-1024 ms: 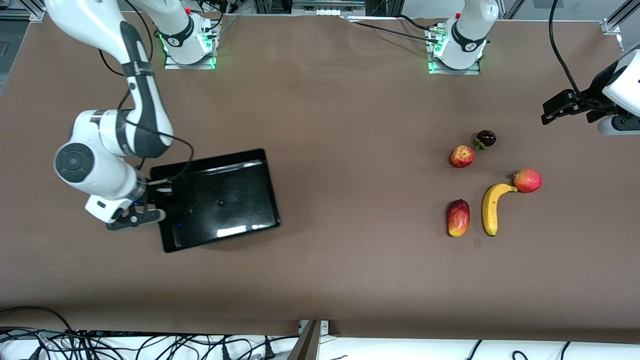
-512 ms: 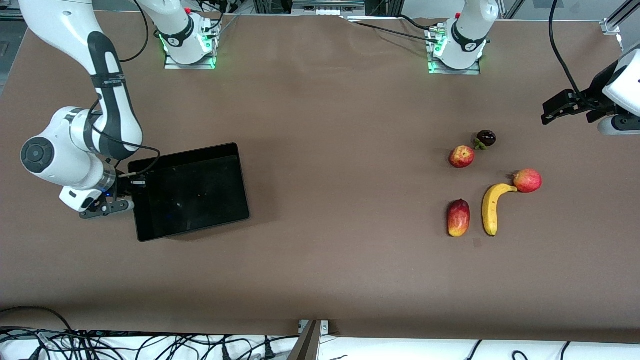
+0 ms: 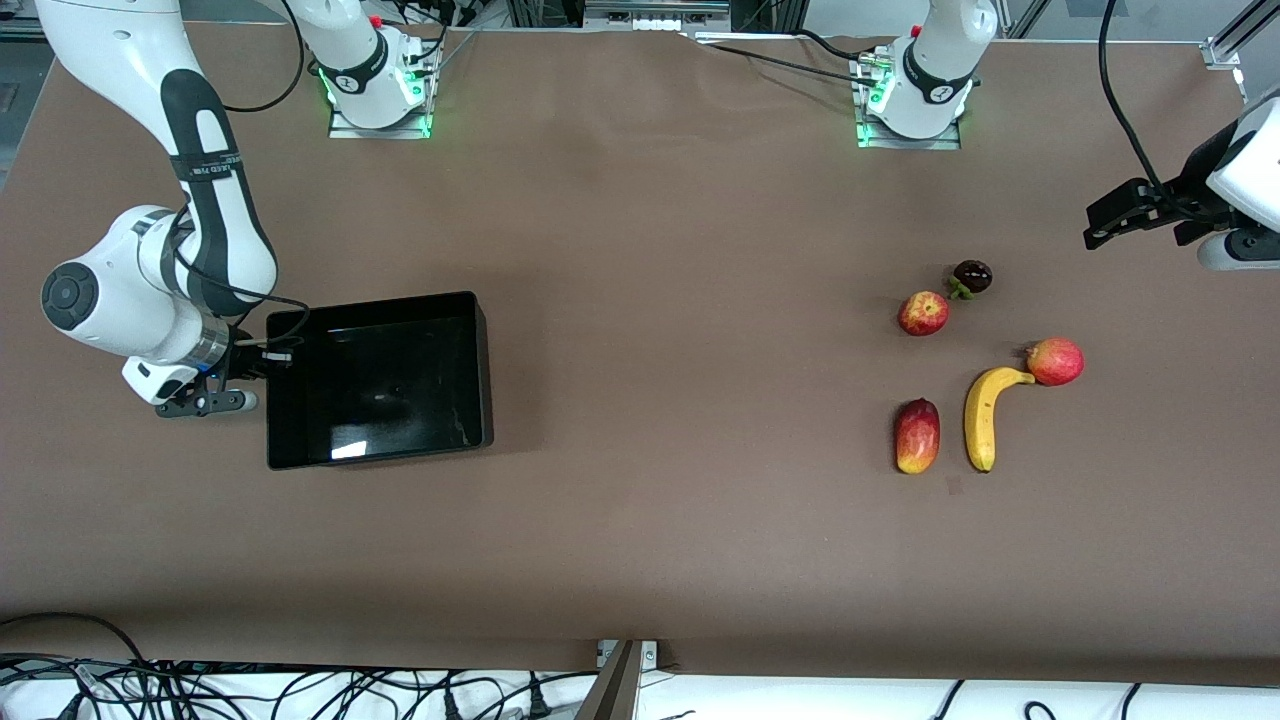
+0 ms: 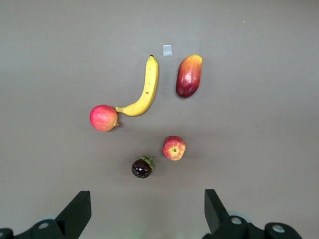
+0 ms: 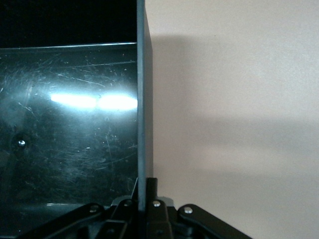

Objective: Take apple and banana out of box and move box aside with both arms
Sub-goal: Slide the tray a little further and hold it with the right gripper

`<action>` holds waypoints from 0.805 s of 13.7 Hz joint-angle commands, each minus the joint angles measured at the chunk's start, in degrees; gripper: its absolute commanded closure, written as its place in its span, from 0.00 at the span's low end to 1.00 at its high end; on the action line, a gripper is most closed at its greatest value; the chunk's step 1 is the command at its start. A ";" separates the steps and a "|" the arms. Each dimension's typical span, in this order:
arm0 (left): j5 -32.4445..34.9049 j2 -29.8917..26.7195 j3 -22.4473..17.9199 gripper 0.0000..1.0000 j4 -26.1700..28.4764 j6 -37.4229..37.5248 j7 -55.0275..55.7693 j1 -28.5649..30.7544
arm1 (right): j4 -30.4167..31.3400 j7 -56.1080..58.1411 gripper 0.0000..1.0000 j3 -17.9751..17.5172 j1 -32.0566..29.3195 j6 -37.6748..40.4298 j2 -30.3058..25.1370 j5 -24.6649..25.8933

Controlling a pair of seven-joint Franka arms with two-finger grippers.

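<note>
Now right gripper fingers pinched on wall of one black box, at right arm's end of table. Left gripper fingers spread wide, holding nothing, over table edge at left arm's end; arm waits. Five fruits there: one banana, stem touching round red fruit; one apple beside one mangosteen; one mango beside banana.
</note>
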State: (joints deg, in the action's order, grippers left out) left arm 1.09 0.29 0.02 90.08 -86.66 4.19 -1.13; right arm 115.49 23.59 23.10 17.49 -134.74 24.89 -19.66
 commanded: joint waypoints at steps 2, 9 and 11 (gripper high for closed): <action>1.28 0.51 -0.28 0.00 -2.27 1.49 0.64 -0.54 | 1.49 -1.60 0.00 -0.25 0.00 -0.18 -3.26 -0.91; 1.28 1.12 -0.55 0.00 -2.72 1.58 0.64 -0.54 | -20.17 -12.40 0.00 -0.68 0.70 29.20 -7.92 8.92; 1.28 1.47 -0.55 0.00 -3.42 1.67 0.64 -0.54 | -25.21 -15.75 0.00 -1.21 1.74 38.90 -9.49 9.99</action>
